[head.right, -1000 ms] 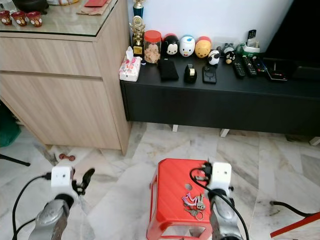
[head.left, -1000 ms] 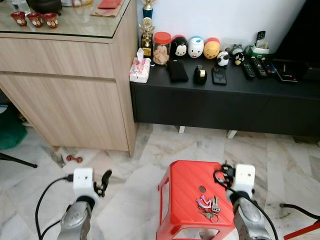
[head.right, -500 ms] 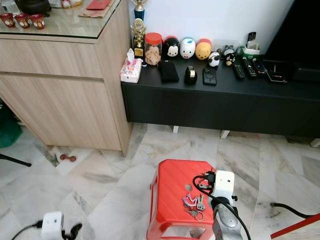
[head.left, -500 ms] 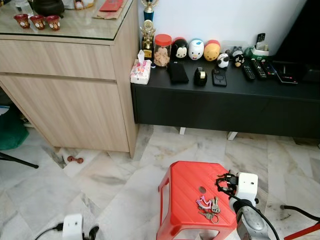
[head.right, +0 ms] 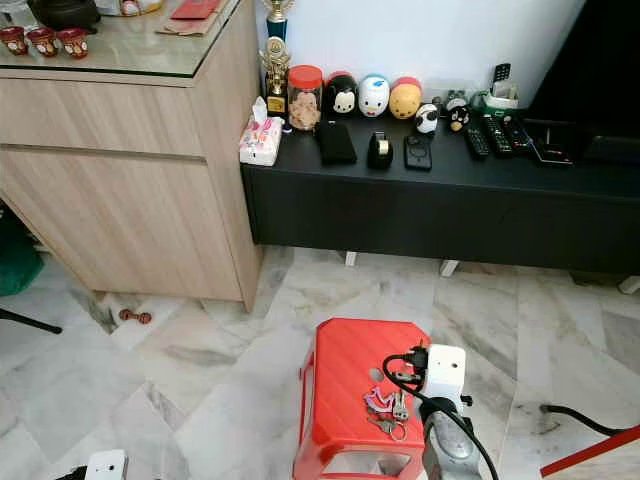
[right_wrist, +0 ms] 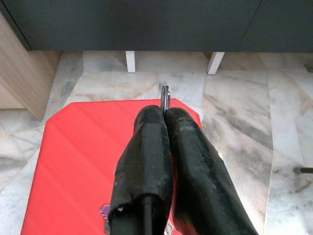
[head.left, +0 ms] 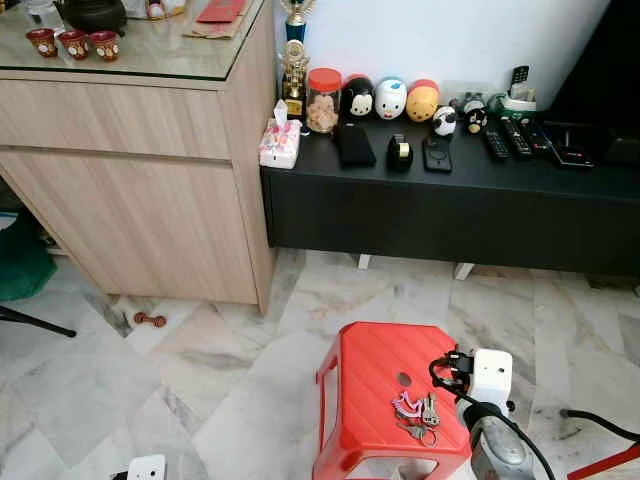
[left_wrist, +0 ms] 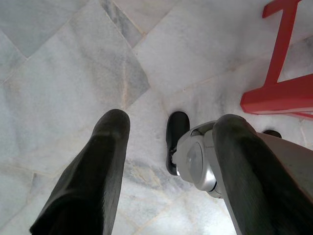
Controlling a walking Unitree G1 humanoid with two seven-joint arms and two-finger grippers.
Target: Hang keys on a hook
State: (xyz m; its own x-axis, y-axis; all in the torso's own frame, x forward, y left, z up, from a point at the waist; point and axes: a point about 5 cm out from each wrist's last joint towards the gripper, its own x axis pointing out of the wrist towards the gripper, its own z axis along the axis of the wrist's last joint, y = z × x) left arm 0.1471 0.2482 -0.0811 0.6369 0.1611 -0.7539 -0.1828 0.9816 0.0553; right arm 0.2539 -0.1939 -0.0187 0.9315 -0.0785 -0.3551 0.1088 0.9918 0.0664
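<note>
A bunch of keys (head.left: 415, 410) with a pink tag lies on top of the red plastic stool (head.left: 365, 365), near its front right corner. My right gripper (right_wrist: 165, 111) hovers over the stool's right side, just right of the keys, with its fingers pressed together. A thin metal ring (right_wrist: 165, 95) sticks out from between the fingertips. The key bunch (right_wrist: 105, 213) sits back near that wrist. My left gripper (left_wrist: 166, 147) hangs low, open, and points down at the marble floor beside my foot (left_wrist: 195, 159).
A low black cabinet (head.left: 450, 205) with toys, a jar and remotes stands against the wall ahead. A wooden sideboard (head.left: 130, 190) is at the left. A small dumbbell-shaped object (head.left: 149, 319) lies on the floor. A black cable (head.left: 600, 420) and a red bar (head.left: 610, 462) are at the right.
My left arm has dropped down toward the bottom edge of the eye views. The right gripper has sunk a little and stays shut beside the keys.
</note>
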